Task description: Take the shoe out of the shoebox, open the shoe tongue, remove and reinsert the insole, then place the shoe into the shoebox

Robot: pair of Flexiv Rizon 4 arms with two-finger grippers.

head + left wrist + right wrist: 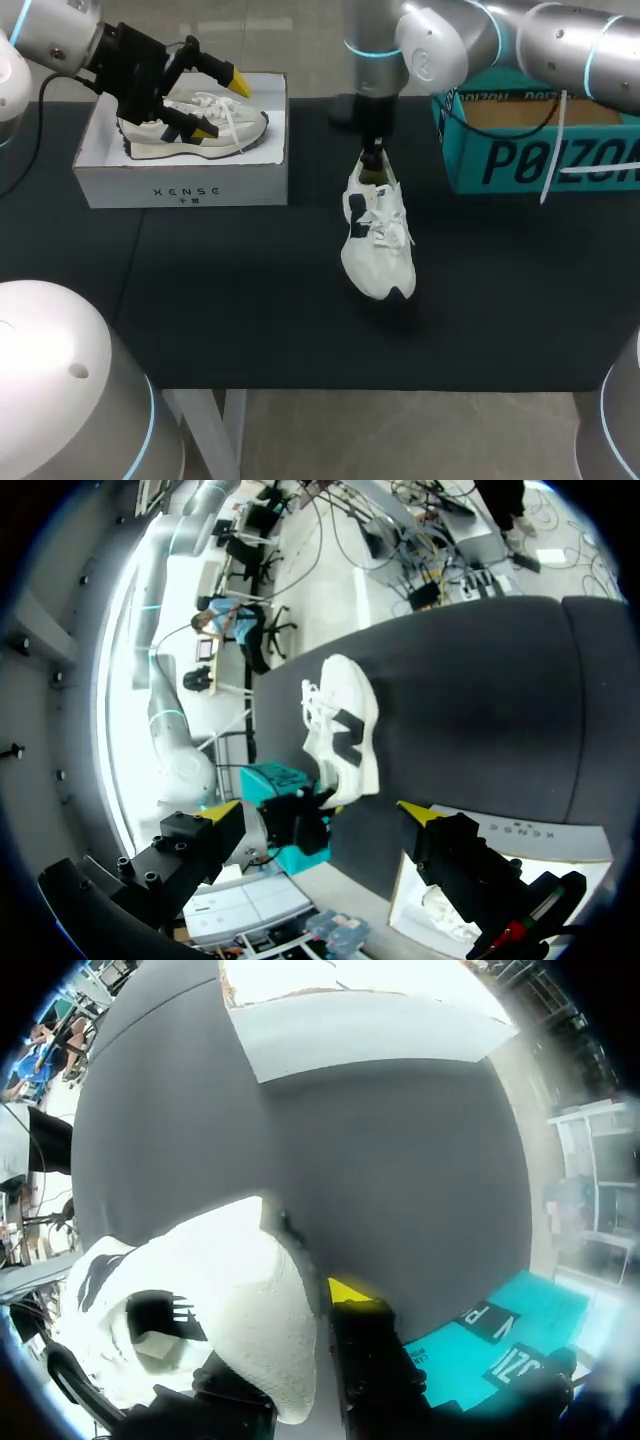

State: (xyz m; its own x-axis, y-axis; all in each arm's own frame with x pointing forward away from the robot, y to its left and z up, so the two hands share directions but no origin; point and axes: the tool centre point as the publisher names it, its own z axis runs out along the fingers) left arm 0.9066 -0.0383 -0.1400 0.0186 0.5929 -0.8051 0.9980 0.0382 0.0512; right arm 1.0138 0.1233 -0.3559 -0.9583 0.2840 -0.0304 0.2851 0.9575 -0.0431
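Mid-frame above dark matte bench (pixel 250 320): white mesh shoe (pixel 378 240), toe toward bottom, heel collar clamped by right pincer (pixel 372 155). Upper left: left pincer (pixel 221 106) splayed wide over white card shoebox (pixel 180 185) holding second shoe (pixel 240 135).

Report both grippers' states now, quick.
Left gripper: open, holding nothing, above the shoebox.
Right gripper: closed on the heel of the white shoe, which is held above the table.
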